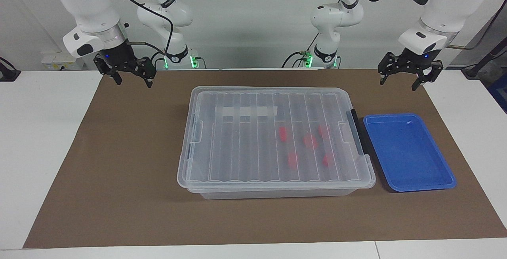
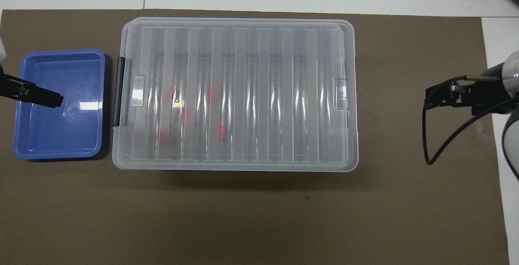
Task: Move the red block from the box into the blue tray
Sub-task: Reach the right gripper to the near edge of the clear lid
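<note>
Lid on box (image 1: 273, 140) must come off first: 5 red blocks (image 1: 311, 141) lie inside toward blue tray (image 1: 408, 152) on worktop; left tool (image 1: 408, 76) and right tool (image 1: 127, 73) hang spread, empty, so release dark latch (image 1: 356, 131) squarely.

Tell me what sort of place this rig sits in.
Probably a robotics lab bench: a brown mat on a white table, a lidded clear box holding red blocks, plain white walls.
</note>
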`<state>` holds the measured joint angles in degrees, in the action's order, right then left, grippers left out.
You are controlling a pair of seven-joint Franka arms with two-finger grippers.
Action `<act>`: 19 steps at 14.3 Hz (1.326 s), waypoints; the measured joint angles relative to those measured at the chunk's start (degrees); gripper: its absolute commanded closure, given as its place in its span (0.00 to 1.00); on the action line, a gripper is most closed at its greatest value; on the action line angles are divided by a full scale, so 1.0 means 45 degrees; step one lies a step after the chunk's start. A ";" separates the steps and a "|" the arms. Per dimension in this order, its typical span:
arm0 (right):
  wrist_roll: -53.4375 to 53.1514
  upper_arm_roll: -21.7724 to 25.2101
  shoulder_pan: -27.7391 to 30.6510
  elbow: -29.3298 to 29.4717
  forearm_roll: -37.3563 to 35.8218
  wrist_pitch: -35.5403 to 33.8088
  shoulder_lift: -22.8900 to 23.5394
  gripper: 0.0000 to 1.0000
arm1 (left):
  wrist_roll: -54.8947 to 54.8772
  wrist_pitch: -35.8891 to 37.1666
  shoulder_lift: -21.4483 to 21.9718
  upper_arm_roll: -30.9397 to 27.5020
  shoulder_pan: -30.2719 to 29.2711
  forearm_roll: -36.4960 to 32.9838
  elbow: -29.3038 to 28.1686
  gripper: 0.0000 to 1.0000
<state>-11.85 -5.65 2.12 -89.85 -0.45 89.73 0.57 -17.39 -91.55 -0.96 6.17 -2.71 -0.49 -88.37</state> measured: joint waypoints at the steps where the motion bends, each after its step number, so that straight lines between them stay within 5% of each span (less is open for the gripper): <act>1: 0.0000 0.0000 0.0000 -0.0065 0.0000 0.0125 -0.0005 0.00 | 0.0000 0.0000 0.0000 0.0000 0.0000 0.0000 0.0000 0.00; 10: 0.0000 -0.0059 -0.0057 -0.0964 0.0008 0.2275 0.0243 0.00 | -0.0001 0.0000 0.0000 0.0000 0.0000 0.0000 0.0000 0.00; 19: -0.0866 -0.0447 -0.1553 -0.1881 0.0015 0.5547 0.2189 0.00 | -0.0001 0.0000 0.0000 0.0000 0.0000 0.0000 0.0000 0.00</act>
<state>-15.74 -7.66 -4.87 -98.32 -0.39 114.69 10.42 -17.40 -91.55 -0.96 6.17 -2.71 -0.49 -88.37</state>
